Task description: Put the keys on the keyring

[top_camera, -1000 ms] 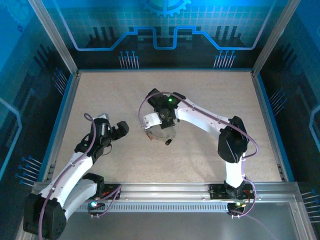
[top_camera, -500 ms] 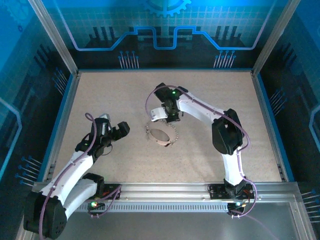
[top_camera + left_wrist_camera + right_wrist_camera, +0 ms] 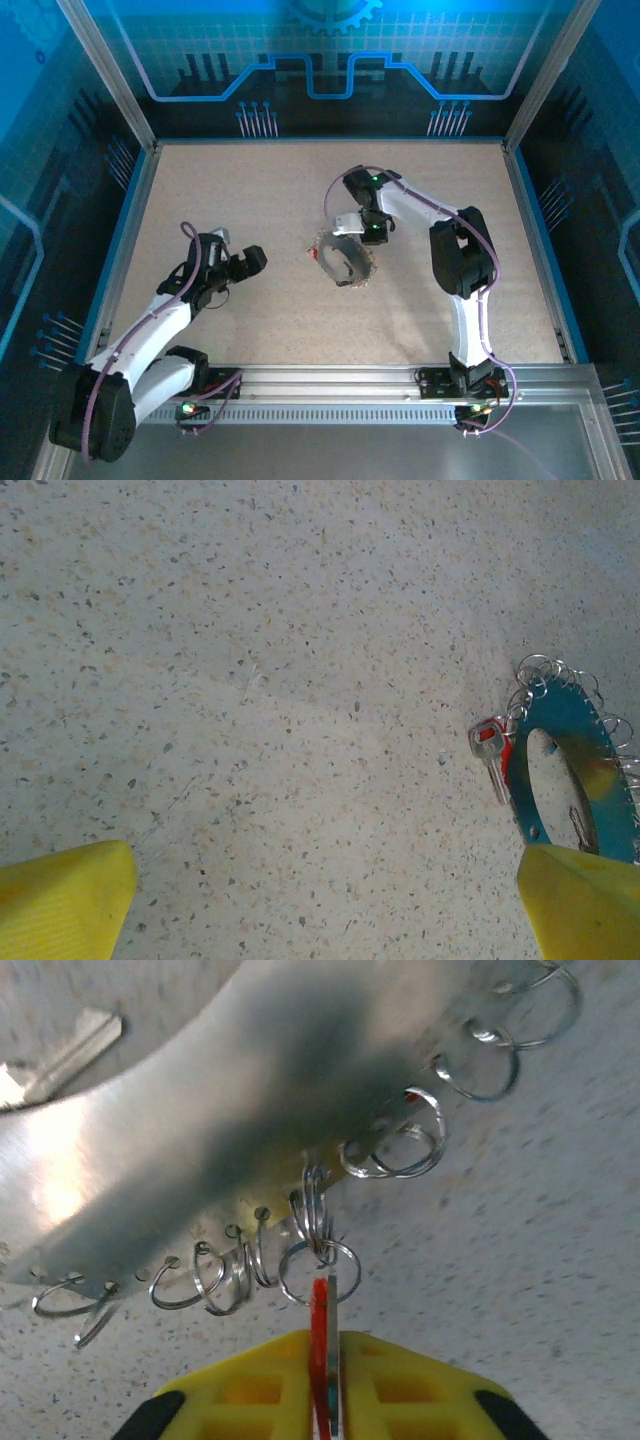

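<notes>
At the rim of the keyring (image 3: 200,1110), which rests on the table (image 3: 230,190), the right gripper (image 3: 325,1385) pinches a red-headed key (image 3: 320,1318) edge-on at a small split ring (image 3: 318,1268). Well apart from the keyring, the left gripper (image 3: 320,910) gapes wide. That key looks light, stiff and slick (easily twisted askew); I'd grip its plastic head.

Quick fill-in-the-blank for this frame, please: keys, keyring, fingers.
The right fingers pinch a key with a ___ head.
The left fingers stand ___.
In the left wrist view, a key lies on the table, ___ of the keyring.
Missing: red; open; left.
</notes>
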`<state>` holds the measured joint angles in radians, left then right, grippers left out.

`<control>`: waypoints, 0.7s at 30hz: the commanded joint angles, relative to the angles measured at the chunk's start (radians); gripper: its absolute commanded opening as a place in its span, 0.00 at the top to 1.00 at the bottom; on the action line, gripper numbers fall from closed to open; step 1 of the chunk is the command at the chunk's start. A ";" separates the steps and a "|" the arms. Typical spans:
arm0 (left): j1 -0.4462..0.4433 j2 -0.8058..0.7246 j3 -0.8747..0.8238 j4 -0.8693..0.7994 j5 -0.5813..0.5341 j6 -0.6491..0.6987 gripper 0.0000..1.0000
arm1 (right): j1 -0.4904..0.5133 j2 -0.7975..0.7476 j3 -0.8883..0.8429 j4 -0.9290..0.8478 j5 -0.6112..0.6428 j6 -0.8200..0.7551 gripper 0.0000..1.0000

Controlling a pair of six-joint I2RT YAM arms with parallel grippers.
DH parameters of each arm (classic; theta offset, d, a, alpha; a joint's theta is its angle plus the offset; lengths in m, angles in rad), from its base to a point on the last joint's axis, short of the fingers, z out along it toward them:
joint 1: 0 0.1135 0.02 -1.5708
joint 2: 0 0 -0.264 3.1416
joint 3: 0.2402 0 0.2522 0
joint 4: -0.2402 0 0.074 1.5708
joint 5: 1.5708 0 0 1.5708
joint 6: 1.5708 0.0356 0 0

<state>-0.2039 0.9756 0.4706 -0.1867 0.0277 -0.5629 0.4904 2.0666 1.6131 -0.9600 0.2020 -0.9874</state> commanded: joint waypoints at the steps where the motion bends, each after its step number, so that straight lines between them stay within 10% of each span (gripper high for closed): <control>1: -0.008 0.016 0.016 0.023 0.028 0.037 0.01 | -0.026 -0.017 -0.083 0.054 0.048 0.037 0.81; 8: -0.032 0.060 0.047 0.007 -0.027 0.074 0.01 | -0.054 -0.118 -0.171 0.165 0.185 0.096 0.72; 21: -0.064 0.009 0.087 0.098 0.036 0.270 0.01 | -0.119 -0.584 -0.333 0.260 0.023 0.293 0.69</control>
<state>-0.2596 1.0195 0.5137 -0.1238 0.0387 -0.3721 0.3836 1.5871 1.3121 -0.7464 0.3050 -0.7918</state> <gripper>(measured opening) 0.990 0.309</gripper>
